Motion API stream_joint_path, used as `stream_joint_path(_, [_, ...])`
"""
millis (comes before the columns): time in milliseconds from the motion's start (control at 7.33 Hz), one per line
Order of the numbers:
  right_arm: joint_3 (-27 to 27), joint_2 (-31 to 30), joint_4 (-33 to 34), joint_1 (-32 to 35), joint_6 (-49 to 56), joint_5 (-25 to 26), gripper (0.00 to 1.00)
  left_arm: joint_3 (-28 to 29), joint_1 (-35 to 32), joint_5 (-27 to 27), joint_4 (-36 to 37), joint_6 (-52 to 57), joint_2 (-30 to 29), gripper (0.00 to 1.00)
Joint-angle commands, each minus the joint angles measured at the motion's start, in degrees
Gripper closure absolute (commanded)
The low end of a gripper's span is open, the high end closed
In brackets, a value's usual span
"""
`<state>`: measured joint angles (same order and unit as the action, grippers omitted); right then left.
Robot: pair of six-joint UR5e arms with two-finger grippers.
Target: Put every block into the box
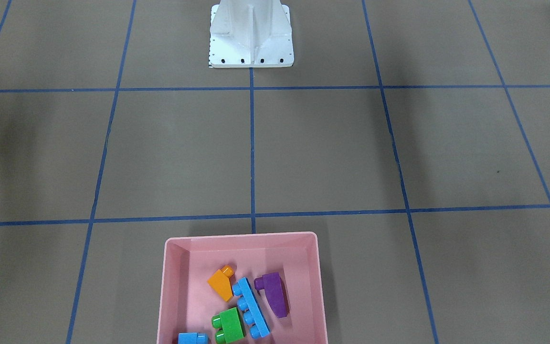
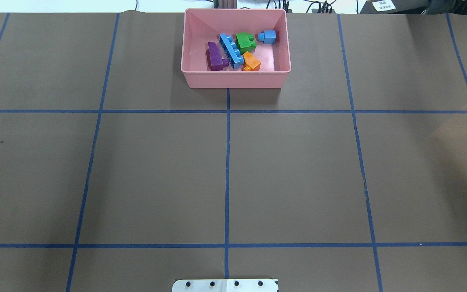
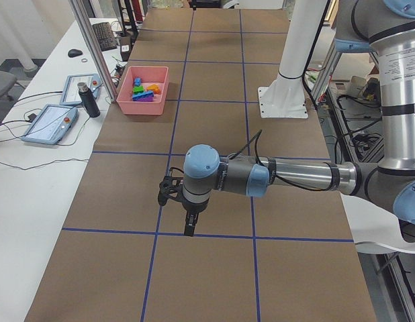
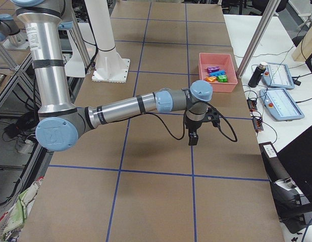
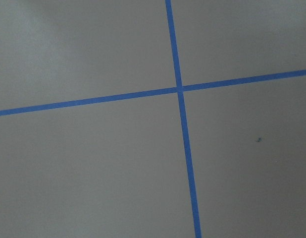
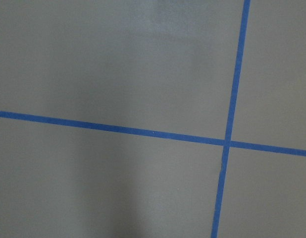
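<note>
Among the writing you have in sight is a small white label [image 2: 383,5] beyond the table's far edge, at about 1 o'clock in the overhead view, and its print is too small to read. Your left arm, the near one in the left-end view, lies stretched almost level over the table [image 2: 156,174]. Its wrist is bent so that the left gripper [image 3: 189,227] points straight down, with its tip near a line of blue tape [image 5: 179,89]. That arm's wrist camera shows you a tape crossing on brown paper. The right arm, near in the right-end view, reaches out in much the same way, and the right gripper [image 4: 193,137] points down above the paper. Both grippers show only in the views from the table's ends, so you cannot tell whether their fingers are parted or closed. The box [image 2: 235,79] sits at 12 o'clock on the table, at the far edge, straight across from the white base [image 2: 225,285]. All five blocks lie inside it. In the overhead view the purple sloped block [image 2: 215,56] is at 9 o'clock. The long blue block [image 2: 231,50] lies just beside it near the middle. The green block [image 2: 245,41] is at 12 o'clock, just beside the long blue block, and the small blue block [image 2: 268,37] sits apart at 2 o'clock. The orange sloped block [image 2: 252,61] is at 5 o'clock.
</note>
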<state>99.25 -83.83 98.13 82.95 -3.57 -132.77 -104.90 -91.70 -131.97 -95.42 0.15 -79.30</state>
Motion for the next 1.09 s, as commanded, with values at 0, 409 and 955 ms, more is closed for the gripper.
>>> stream_joint_path(0, [0.7, -4.0, -0.7, 3.8, 3.7, -3.4, 0.0, 0.3, 0.2, 0.0, 0.1, -0.9, 0.0, 0.0])
stream_joint_path(409, [0.0, -12.8, -4.5, 7.6, 11.5, -3.6, 0.0, 0.5, 0.2, 0.4, 0.4, -0.8, 0.0, 0.0])
stream_joint_path(955, [-0.1, -15.3, -6.0, 12.0, 11.0, -3.5, 0.0, 0.8, 0.2, 0.7, 0.4, -0.8, 0.0, 0.0])
